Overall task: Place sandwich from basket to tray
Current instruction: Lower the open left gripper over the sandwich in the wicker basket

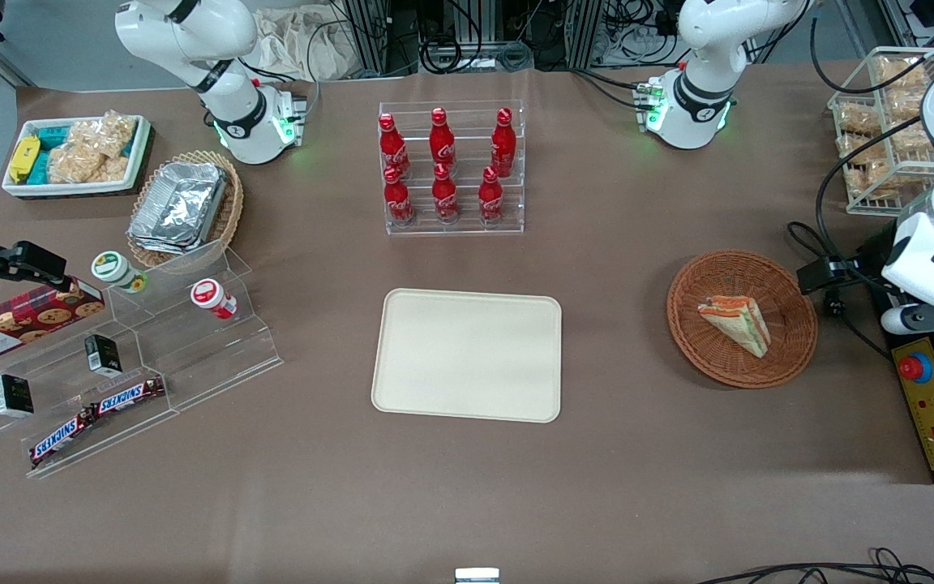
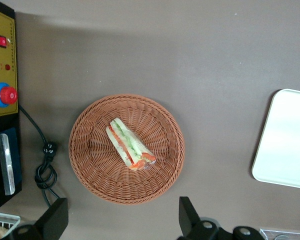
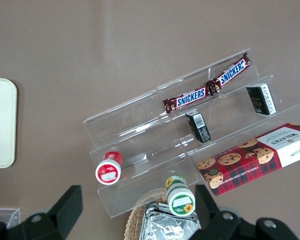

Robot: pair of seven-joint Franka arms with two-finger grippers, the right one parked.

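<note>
The sandwich [image 1: 734, 323] [image 2: 130, 145] is a small pale wedge with orange-red and green layers, lying on its side in the middle of the round reddish-brown basket [image 1: 694, 341] [image 2: 90, 170]. The cream tray [image 1: 467, 354] [image 2: 290, 140] lies flat beside the basket, toward the parked arm's end, with nothing on it. My gripper [image 2: 122, 220] hangs high above the table, open, with its black fingers [image 2: 190, 215] wide apart and nothing between them. It sits over the basket.
A yellow control box [image 1: 933, 405] [image 2: 2, 95] with a red button and a looped cable [image 2: 45, 165] lie beside the basket at the working arm's end. A rack of red bottles [image 1: 451, 166] stands farther back than the tray. A clear stepped shelf of snacks [image 1: 134, 357] stands toward the parked arm's end.
</note>
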